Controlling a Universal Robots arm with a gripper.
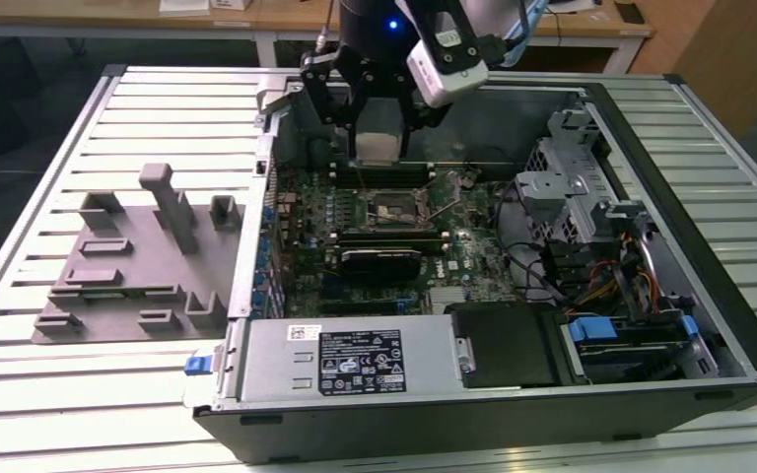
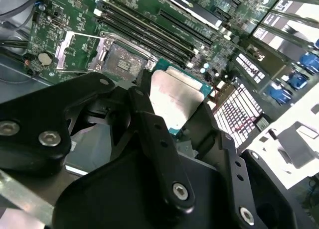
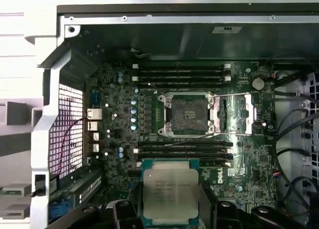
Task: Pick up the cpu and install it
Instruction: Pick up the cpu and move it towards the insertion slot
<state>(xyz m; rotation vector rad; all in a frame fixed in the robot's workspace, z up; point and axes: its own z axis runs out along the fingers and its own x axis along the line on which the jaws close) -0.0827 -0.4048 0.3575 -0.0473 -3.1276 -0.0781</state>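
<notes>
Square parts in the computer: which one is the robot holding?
The silver chip with the green rim, in the gripper; the dark framed socket sits empty on the board.

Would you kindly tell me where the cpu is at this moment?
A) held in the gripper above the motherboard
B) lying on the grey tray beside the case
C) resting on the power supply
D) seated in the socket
A: in the first wrist view the cpu is clamped in the gripper, while the socket stands open and empty.
</notes>
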